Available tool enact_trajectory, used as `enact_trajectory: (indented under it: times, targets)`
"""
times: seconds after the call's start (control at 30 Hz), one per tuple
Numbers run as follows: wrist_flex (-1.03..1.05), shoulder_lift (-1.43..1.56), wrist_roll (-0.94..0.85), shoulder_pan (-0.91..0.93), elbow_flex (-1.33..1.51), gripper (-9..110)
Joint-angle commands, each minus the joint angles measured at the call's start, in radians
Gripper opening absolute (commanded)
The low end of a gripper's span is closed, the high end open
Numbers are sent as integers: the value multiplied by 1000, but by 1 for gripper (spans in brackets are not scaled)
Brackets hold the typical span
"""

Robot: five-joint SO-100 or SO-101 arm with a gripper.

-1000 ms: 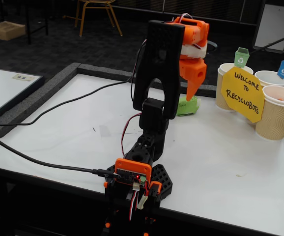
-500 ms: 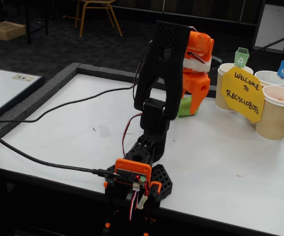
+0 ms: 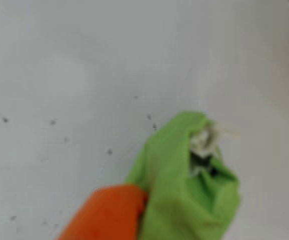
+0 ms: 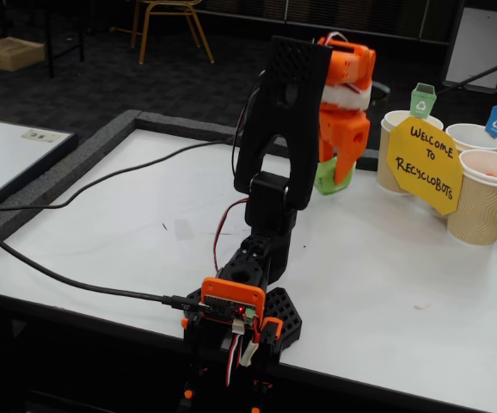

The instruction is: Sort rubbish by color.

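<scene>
A crumpled green paper wad (image 4: 325, 180) with a white patch is off the white table, clamped in my gripper (image 4: 333, 176), which is shut on it. In the fixed view the orange gripper hangs from the black arm (image 4: 281, 129), just left of the cups. The wrist view shows the same green wad (image 3: 184, 185) at the lower middle. One orange finger (image 3: 108, 212) presses against its left side there, and the other finger is hidden.
Three beige ribbed cups stand at the right: one with a green flag (image 4: 395, 142), one with a blue flag (image 4: 476, 136), one with an orange flag (image 4: 487, 202). A yellow sign (image 4: 425, 163) leans on them. Black cables (image 4: 102, 185) cross the table's left side.
The gripper dropped onto the green wad lying on the table, shut on it, and has now raised it a little off the surface.
</scene>
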Motion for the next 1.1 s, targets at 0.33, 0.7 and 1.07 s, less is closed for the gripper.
enact_trajectory:
  times: [0.33, 0.7, 1.07]
  targets:
    - [259, 770, 8, -78, -94, 0]
    - [299, 1190, -3, 83, 144, 0]
    - [371, 1368, 6, 189, 186, 0]
